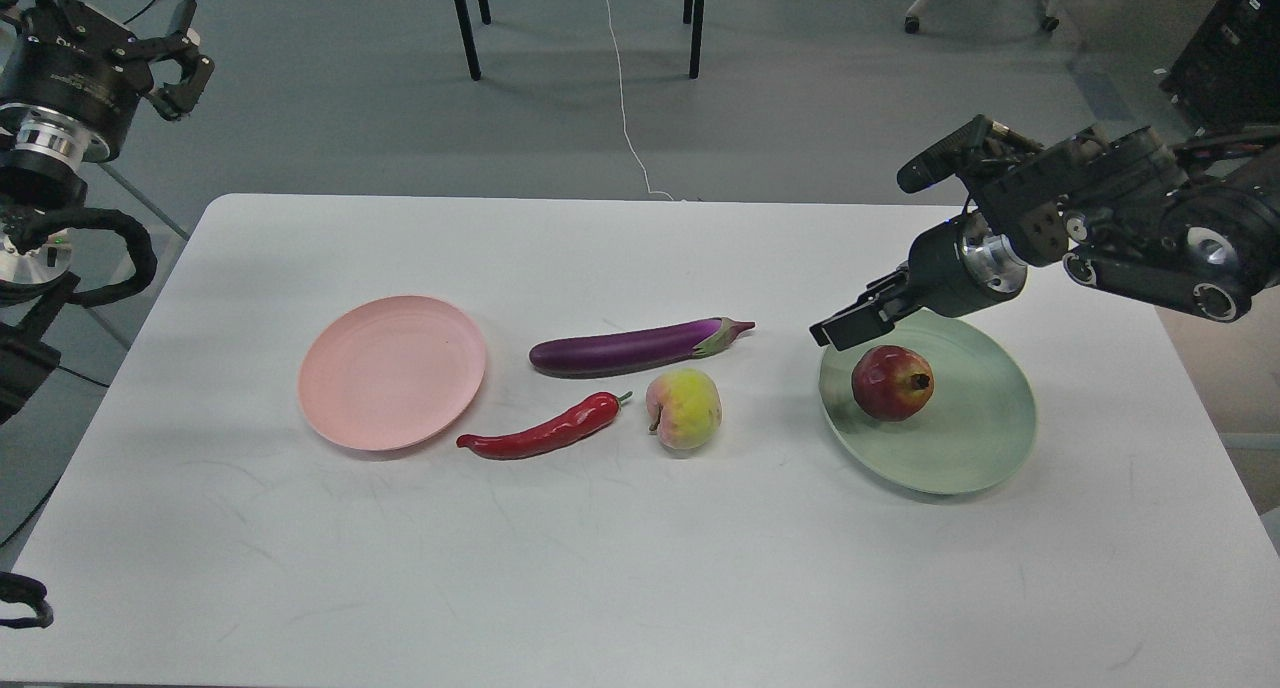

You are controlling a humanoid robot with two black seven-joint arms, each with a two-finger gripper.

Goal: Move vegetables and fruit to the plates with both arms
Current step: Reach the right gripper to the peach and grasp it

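A dark red pomegranate (892,382) lies free on the pale green plate (975,448) at the right. My right gripper (838,330) hangs empty just above the plate's left rim, up and left of the pomegranate, its fingers apart. The purple eggplant (625,348), the red chili pepper (545,430) and the yellow-green peach (684,408) lie on the table's middle. The pale pink plate (392,370) sits left of them, with nothing on it. My left gripper (185,73) is open, held high beyond the table's far left corner.
The white table (640,568) has wide bare room along its front. Chair legs (465,23) and a white cable (625,98) are on the floor behind it. My left arm's cables (110,238) hang at the left edge.
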